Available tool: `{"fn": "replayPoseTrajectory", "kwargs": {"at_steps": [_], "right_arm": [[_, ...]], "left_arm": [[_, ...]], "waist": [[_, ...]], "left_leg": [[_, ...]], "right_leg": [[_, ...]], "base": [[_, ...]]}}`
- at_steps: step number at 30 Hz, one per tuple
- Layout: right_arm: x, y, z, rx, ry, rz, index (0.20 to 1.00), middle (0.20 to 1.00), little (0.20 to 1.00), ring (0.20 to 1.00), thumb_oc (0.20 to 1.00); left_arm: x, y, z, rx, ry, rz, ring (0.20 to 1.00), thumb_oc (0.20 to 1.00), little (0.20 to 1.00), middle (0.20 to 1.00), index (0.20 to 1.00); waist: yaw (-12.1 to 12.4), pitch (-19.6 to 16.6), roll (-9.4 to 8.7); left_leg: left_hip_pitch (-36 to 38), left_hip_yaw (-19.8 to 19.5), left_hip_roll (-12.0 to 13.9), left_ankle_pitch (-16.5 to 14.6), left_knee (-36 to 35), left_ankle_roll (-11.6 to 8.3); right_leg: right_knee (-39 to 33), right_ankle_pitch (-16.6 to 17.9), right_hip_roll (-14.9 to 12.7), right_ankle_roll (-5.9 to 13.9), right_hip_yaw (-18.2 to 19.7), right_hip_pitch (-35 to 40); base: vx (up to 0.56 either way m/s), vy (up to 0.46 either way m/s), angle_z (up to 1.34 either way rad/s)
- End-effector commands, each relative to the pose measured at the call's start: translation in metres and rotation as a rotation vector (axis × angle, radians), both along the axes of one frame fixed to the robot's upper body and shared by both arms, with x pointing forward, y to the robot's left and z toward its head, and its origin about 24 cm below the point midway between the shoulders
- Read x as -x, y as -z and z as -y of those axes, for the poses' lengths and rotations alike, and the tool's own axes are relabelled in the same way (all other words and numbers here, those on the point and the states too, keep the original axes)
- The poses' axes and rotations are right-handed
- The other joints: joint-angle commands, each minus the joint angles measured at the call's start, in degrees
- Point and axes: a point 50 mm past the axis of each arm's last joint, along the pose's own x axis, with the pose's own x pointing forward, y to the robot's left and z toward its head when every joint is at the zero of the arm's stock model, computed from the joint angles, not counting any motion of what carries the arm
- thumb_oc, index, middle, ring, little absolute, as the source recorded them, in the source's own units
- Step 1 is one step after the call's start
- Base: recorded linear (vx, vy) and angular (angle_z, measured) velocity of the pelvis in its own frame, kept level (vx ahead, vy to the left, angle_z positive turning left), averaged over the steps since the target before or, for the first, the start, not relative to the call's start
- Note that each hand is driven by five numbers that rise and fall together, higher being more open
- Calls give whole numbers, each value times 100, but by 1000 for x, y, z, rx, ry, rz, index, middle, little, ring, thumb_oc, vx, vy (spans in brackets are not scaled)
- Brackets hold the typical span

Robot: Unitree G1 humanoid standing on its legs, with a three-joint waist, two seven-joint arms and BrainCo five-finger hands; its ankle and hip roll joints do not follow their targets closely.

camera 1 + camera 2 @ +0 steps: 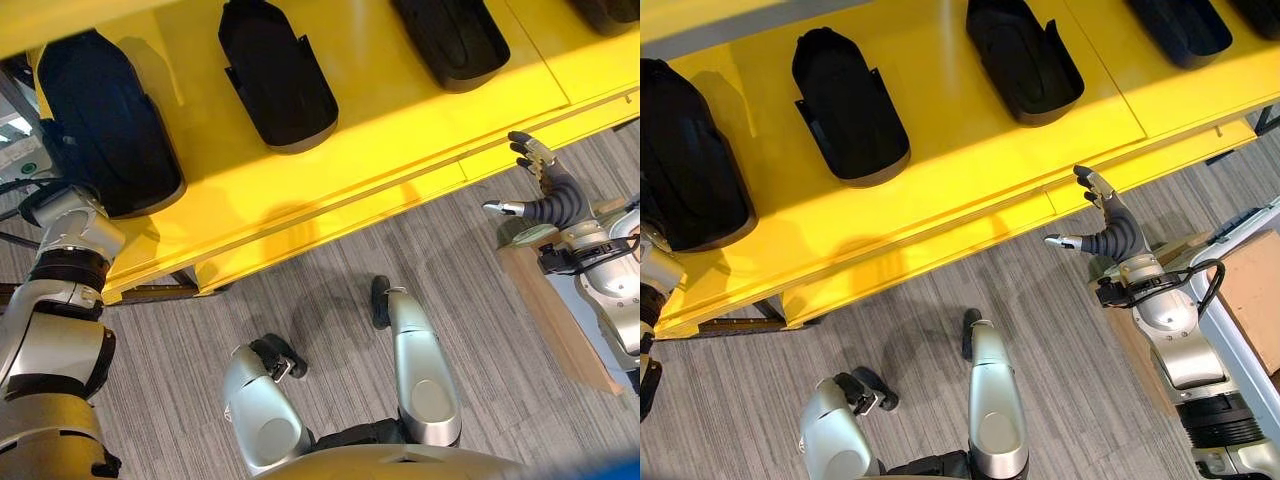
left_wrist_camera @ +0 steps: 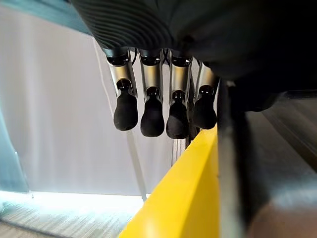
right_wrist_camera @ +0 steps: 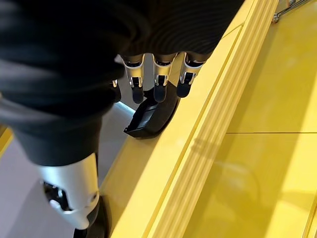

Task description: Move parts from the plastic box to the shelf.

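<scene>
Several black moulded parts lie in a row on the yellow shelf: one at the far left, one beside it, another further right. My left arm reaches up to the far-left part, and the hand itself is hidden beneath it in the eye views. In the left wrist view my left hand hangs with straight fingers beside a dark bulk, over the shelf's yellow edge. My right hand is open with spread fingers just off the shelf's front edge, holding nothing. Past its fingers lies a black part.
A brown box stands on the grey carpet at the right, under my right arm. The shelf's front lip runs diagonally across the view, with dark frame legs beneath its left end.
</scene>
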Motion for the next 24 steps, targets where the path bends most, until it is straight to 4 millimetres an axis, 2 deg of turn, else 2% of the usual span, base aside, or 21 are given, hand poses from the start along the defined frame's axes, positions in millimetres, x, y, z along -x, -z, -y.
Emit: {"fn": "replayPoseTrajectory", "kwargs": {"at_steps": [1,14,15,16,17,18,19,21,23,24], "right_arm": [[0,-28,2,-26,-14,132,1000,1000,1000,1000,1000],[-3,-30,-2,-15,-14,137,1000,1000,1000,1000,1000],[-3,-31,-2,-13,-14,137,1000,1000,1000,1000,1000],[-4,-31,-2,-11,-13,136,1000,1000,1000,1000,1000],[-5,-32,-3,-11,-12,135,1000,1000,1000,1000,1000],[-5,-32,-3,-10,-12,136,1000,1000,1000,1000,1000],[-5,-32,-3,-9,-12,137,1000,1000,1000,1000,1000],[-5,-33,-3,-10,-10,137,1000,1000,1000,1000,1000],[-5,-34,-4,-7,-9,136,1000,1000,1000,1000,1000],[-4,-34,-3,-9,-10,136,1000,1000,1000,1000,1000]], "left_arm": [[22,-23,-22,-206,-80,-37,200,200,200,200,200],[25,-15,-25,-147,-94,-39,200,200,200,200,200],[25,-15,-25,-141,-95,-35,260,260,260,260,260],[25,-13,-25,-105,-95,-17,592,592,592,592,592],[25,-10,-25,-78,-95,-10,777,777,777,777,777],[25,-7,-26,-41,-100,-2,871,871,871,871,871],[26,-5,-26,-6,-105,3,1000,1000,1000,1000,1000],[26,0,-26,27,-106,0,1000,1000,1000,1000,1000],[26,12,-27,163,-111,30,1000,1000,1000,1000,1000],[27,11,-27,183,-134,41,1000,1000,1000,1000,1000]], "waist": [[-32,-132,-136],[-19,-132,-87],[-21,-132,-86],[-12,-132,-81],[-6,-132,-79],[-7,-132,-76],[-8,-132,-76],[-2,-132,-77],[-5,-132,-72],[-19,-132,-95]], "left_leg": [[-762,357,-371,1168,101,199],[-786,318,-423,1206,41,187],[-786,317,-424,1212,40,183],[-794,309,-428,1216,47,182],[-807,297,-430,1215,59,183],[-812,285,-437,1211,58,186],[-810,279,-439,1211,54,186],[-792,269,-453,1212,31,187],[-764,262,-464,1233,-5,184],[-756,238,-470,1172,-16,210]], "right_leg": [[134,-414,57,-26,-229,580],[235,-446,11,-32,-216,464],[242,-449,11,-35,-216,462],[270,-463,5,-43,-216,453],[291,-470,0,-48,-215,444],[302,-475,2,-47,-212,438],[307,-474,0,-45,-214,438],[301,-471,4,-42,-217,449],[295,-469,5,-36,-211,466],[288,-459,19,-36,-182,476]], "base": [[0,0,0],[0,0,0],[0,0,0],[0,0,0],[0,0,0],[0,0,0],[2,4,4],[5,-1,4],[0,0,0],[0,0,0]]}}
